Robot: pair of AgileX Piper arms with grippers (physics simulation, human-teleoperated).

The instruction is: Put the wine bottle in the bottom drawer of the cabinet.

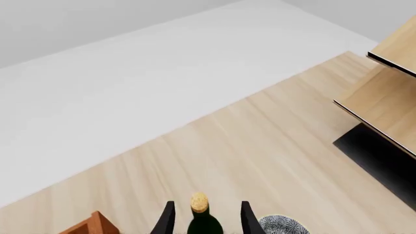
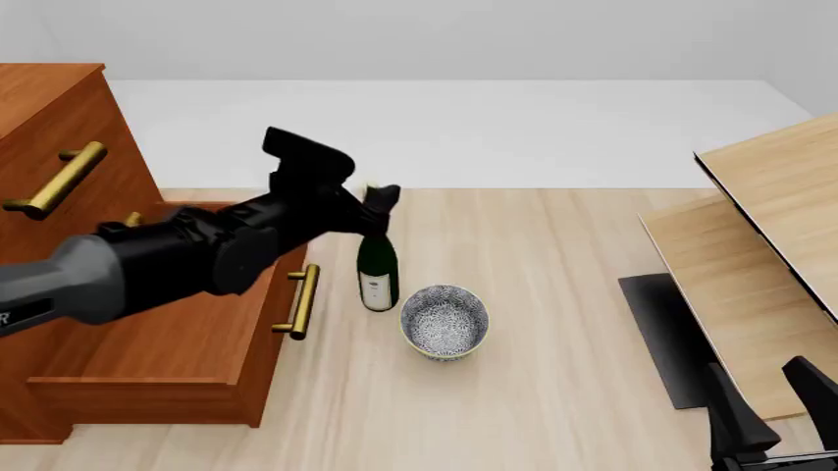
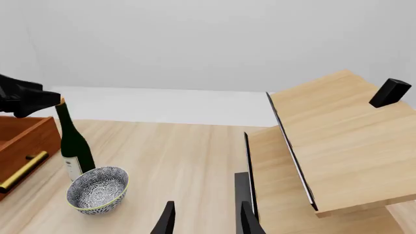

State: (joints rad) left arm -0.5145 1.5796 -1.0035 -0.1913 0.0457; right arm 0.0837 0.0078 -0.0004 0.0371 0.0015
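The wine bottle (image 2: 377, 273) is straddled at its neck by the left gripper (image 2: 377, 200), jaws spread, for lifting toward the pulled-out bottom drawer (image 2: 157, 339).

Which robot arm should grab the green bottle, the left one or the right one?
Left. The left gripper already sits around the wine bottle neck, fingers either side of the cork, beside the open bottom drawer. The right gripper hangs far off.
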